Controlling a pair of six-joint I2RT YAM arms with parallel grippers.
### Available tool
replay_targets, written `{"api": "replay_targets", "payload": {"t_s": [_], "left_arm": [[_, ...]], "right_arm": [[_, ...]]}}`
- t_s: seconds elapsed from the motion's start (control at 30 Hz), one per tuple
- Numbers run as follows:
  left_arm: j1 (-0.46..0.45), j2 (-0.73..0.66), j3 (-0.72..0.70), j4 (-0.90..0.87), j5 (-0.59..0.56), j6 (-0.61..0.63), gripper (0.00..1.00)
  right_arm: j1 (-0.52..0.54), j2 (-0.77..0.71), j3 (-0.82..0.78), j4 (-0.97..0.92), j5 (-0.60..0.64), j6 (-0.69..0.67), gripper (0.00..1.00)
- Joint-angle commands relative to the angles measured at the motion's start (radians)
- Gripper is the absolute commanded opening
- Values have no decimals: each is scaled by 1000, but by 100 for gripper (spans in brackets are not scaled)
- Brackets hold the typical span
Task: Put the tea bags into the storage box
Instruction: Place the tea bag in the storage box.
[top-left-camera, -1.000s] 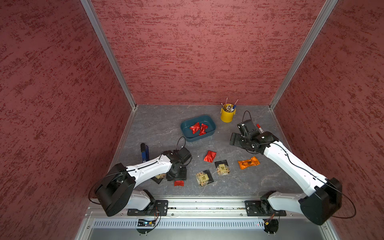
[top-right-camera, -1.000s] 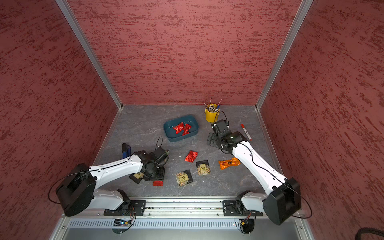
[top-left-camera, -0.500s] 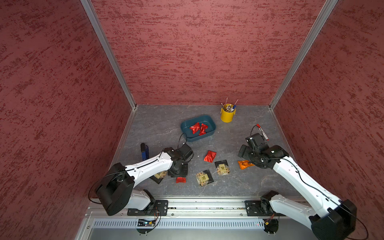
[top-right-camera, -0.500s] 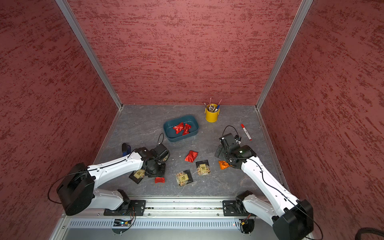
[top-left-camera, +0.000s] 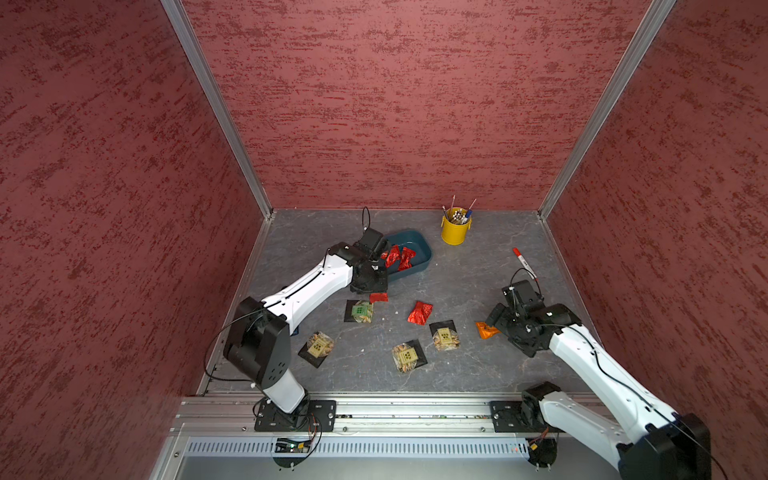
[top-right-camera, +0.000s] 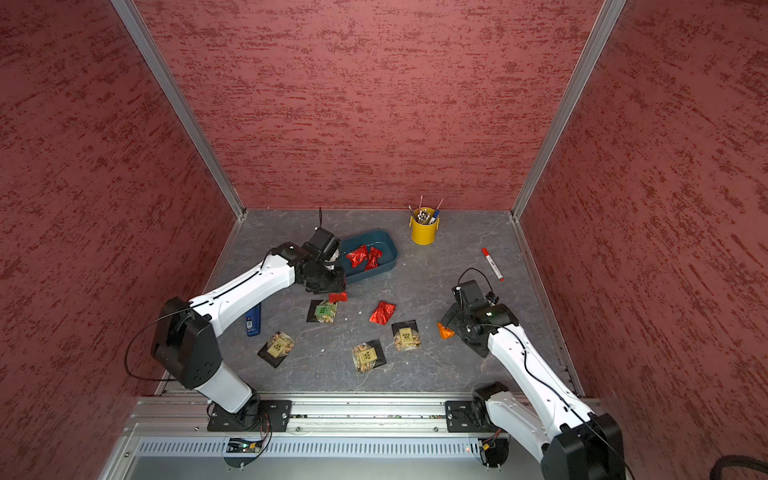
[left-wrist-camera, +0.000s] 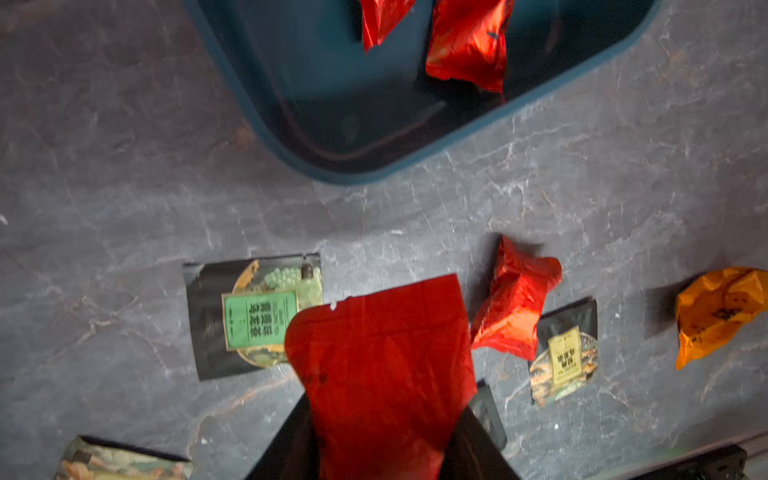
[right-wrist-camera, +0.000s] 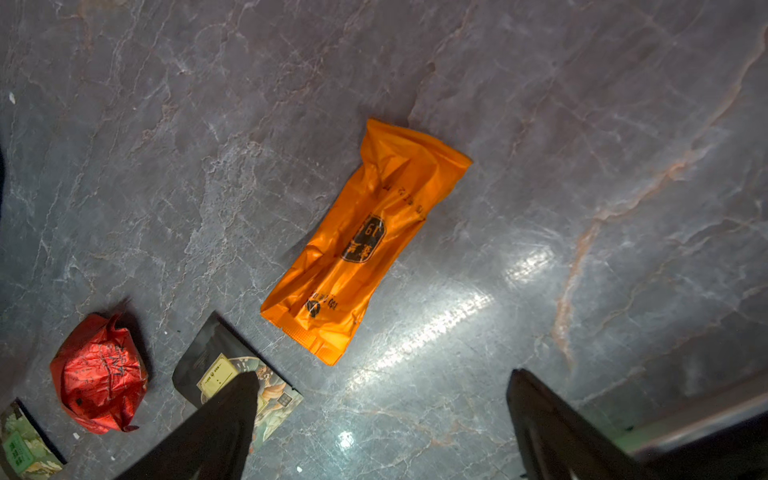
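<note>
My left gripper (left-wrist-camera: 386, 405) is partly open around a flat red foil tea bag (left-wrist-camera: 382, 365), held just off the floor beside the near corner of the teal storage box (top-left-camera: 424, 249). Two red tea bags (top-left-camera: 399, 257) lie inside the box. My right gripper (right-wrist-camera: 382, 376) is open, hovering beside the orange tea bag (right-wrist-camera: 365, 241) on the floor, with nothing between its fingers. A crumpled red tea bag (top-left-camera: 420, 312) and several black-and-clear pouches, one green-labelled (top-left-camera: 359, 311) and the others tan-labelled (top-left-camera: 408, 355), lie on the grey floor.
A yellow pencil cup (top-left-camera: 455, 228) stands behind the box at the back. A red-capped marker (top-left-camera: 524, 262) lies near the right wall. A dark blue stick-like object (top-right-camera: 253, 320) lies under the left arm. Red walls close in three sides.
My left gripper closed on the red tea bag at the front and carried it toward the box. My right arm swung back from the box area to the orange tea bag, opening wider.
</note>
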Motion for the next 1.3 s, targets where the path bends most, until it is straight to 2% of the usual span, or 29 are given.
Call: {"api": "replay_targets", "payload": {"t_s": [0.0,0.2,0.53,0.83,1.0,1.07,1.2,1.27], "left_arm": [[40,51,51,62,34,44,44],[103,120,100,140,89,26,45],[135,245,225,198,126,30,44],[140,327,296,216,88,48,46],[154,340,297,227,96,51,48],[159,347,302,226,104,54,52],[162,345,308,213,112,57,74],[163,333,304,213,113,60,81]], "right_arm": [[-24,-3,-14,62,-60,6,98],[-46,47,-26,118,-87,7,98],[-137,79,-87,199,-149,-1,96],[-200,118,-115,253,-183,-28,92],[-222,193,-87,293,-191,-45,89],[-230,225,-77,310,-196,-50,87],[-241,249,-68,335,-202,-53,81],[-241,252,-67,335,-195,-52,79]]}}
